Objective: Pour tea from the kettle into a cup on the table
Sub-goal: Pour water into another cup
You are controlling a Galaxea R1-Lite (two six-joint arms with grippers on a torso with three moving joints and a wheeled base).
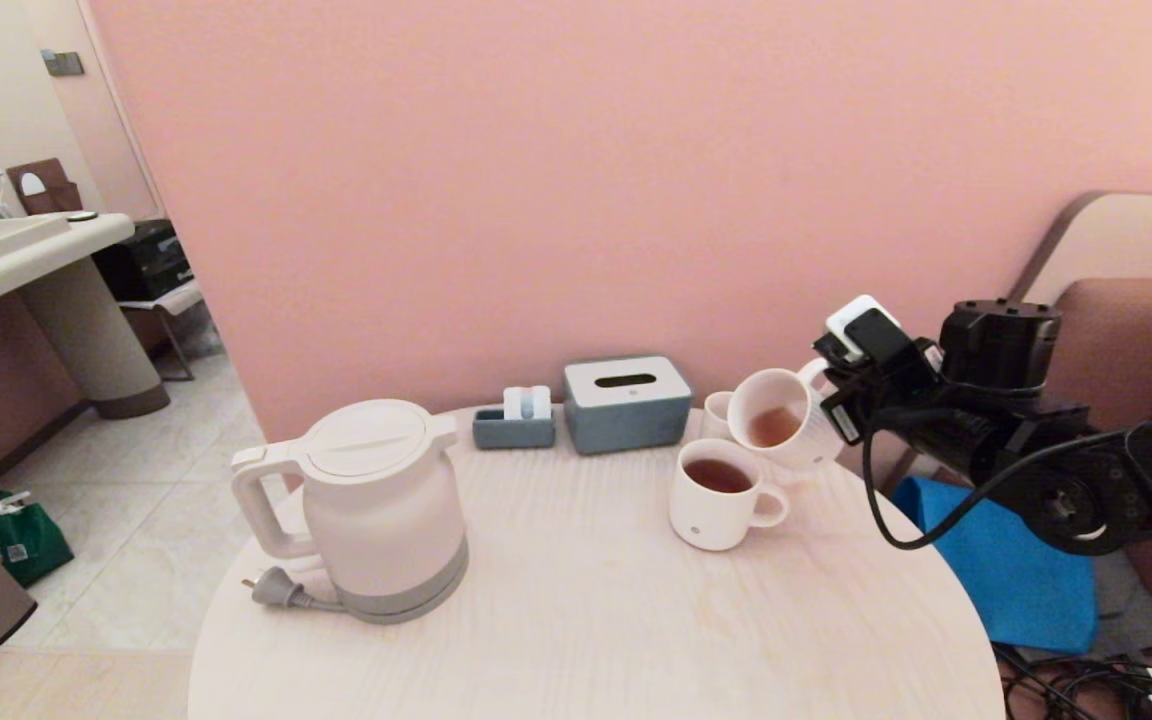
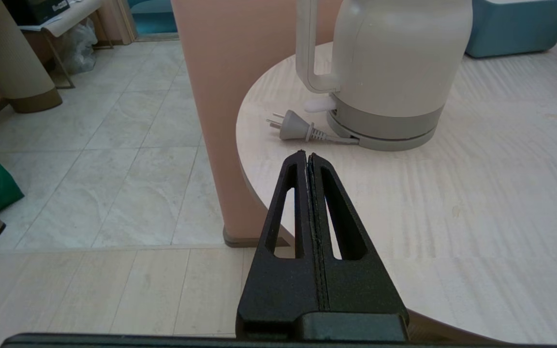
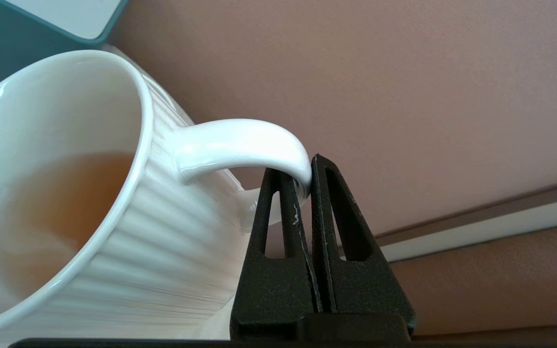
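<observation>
Kettle (image 1: 381,505), lid on, stands upright on the left part of the table (image 1: 586,620), handle toward the table's edge, its plug (image 1: 276,588) lying loose just beside the base. My left gripper (image 2: 307,155) hangs off the near left edge of the table, apart from the plug, jaws pressed together on nothing; I leave that arm parked.

Behind the middle of the table sit a small blue holder (image 1: 514,425) and a blue tissue box (image 1: 626,403) against the wall. Right of centre a mug (image 1: 719,495) of dark red-brown tea rests on the tabletop, and a smaller white cup (image 1: 716,412) shows behind it.

Right again, my right gripper (image 3: 307,176) pinches the handle of the ribbed cup (image 1: 781,415), jaws closed on the loop. That cup is lifted off the table and tilted, mouth toward the kettle, behind and to the right of the dark mug. A pale orange tea (image 3: 61,208) pools in its lower side.

Step in hand, as I judge it: handling the cup, not the kettle, which nothing holds. Next I need to level the cup before the liquid reaches the rim, then set it down on bare tabletop, apart from the dark mug.
</observation>
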